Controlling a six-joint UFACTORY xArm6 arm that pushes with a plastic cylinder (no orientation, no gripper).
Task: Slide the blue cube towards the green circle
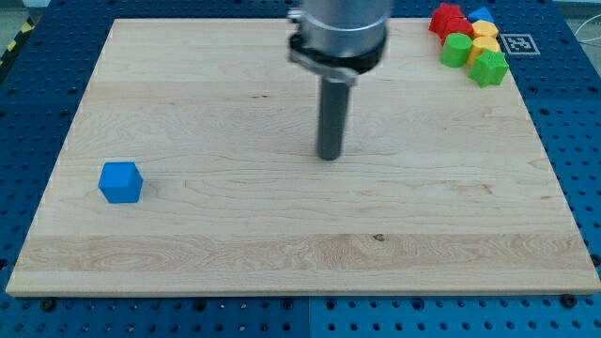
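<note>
Starting at the view's left, the blue cube (pixel 120 182) sits alone on the wooden board (pixel 235 235), far to the left of my tip (pixel 330 157) and a little lower in the view. Nothing touches it, and open board lies between it and the rod.

My tip rests near the middle of the board, slightly toward the view's top. The rod hangs straight down from the grey mount (pixel 338 33), and it holds nothing: it has no jaws to open or close, and its lower end touches no block.

To the right of my tip and well above it, in the board's top right corner, the remaining blocks are packed into one tight cluster. The green circle is the nearest part of it, with the red block just above the green one. Right of those come two yellow blocks (pixel 485 38), a small blue block (pixel 483 14) at the very top, and a second green block (pixel 489 68) at the lower right of the group; I cannot make out the shapes of these.

Between the blue cube and the green circle, the rod itself stands roughly on the line. A black-and-white marker tag (pixel 517 43) lies just right of the cluster.
</note>
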